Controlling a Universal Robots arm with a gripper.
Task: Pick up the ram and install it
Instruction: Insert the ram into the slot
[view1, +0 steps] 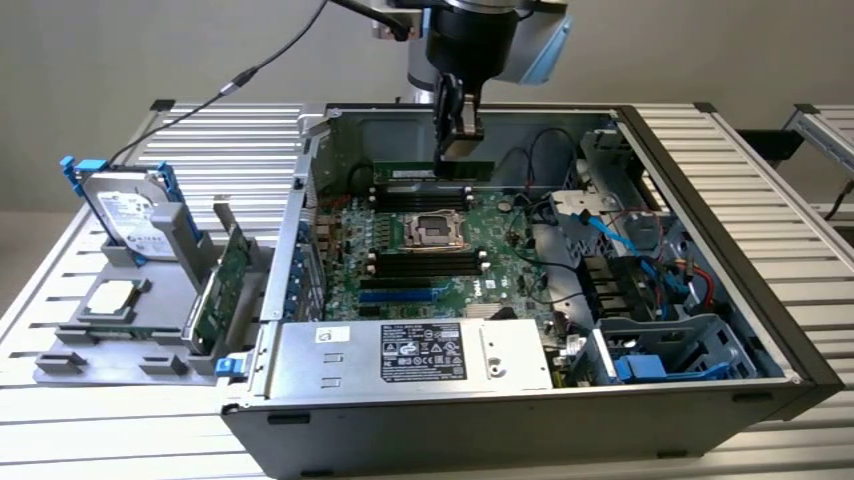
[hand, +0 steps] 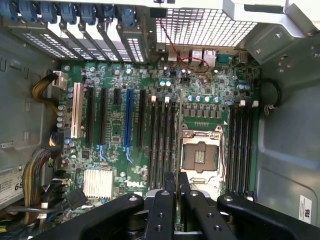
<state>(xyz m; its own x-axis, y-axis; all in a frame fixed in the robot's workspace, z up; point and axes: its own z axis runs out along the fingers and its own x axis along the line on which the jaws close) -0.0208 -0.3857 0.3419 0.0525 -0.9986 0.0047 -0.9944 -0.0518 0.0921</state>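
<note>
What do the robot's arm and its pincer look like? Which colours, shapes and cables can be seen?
The arm ends in a round black section with a light blue-grey cap beside it. A thin black cable runs off from it. The pincer is black: two narrow flat fingers with small round screw holes, flanked by rounded black link bars.

Upper centre: black robot gripper (view1: 462, 146) clamps a long green ram stick (view1: 404, 171) above the green motherboard (view1: 400, 262) in an open grey metal case (view1: 747, 260).
</note>
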